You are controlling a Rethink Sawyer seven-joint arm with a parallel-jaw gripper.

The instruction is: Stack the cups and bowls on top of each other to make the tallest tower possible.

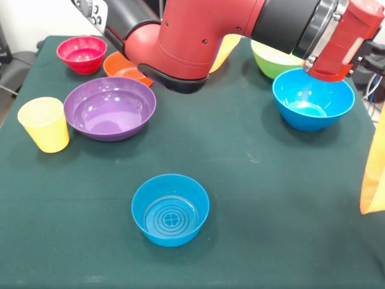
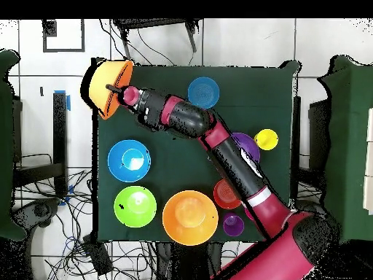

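My gripper (image 2: 116,90) is shut on the rim of a large orange bowl (image 2: 106,87), holding it tilted on its side over the table's left edge in the overhead view. The front view shows only a strip of that bowl (image 1: 374,174) at the right edge. A second large orange bowl (image 2: 190,217) stands near the robot's base. Standing singly on the cloth are a blue bowl (image 1: 313,99), green bowl (image 1: 274,60), purple bowl (image 1: 110,107), teal bowl (image 1: 171,209), orange-red bowl (image 1: 123,67), pink-red bowl (image 1: 82,53), yellow cup (image 1: 45,124) and purple cup (image 2: 233,224).
The dark green table (image 1: 252,180) fills most of the front view. My arm (image 1: 198,36) stretches across the back of the front view, hiding the purple cup and most of the second orange bowl there. Cables and floor tiles surround the table in the overhead view.
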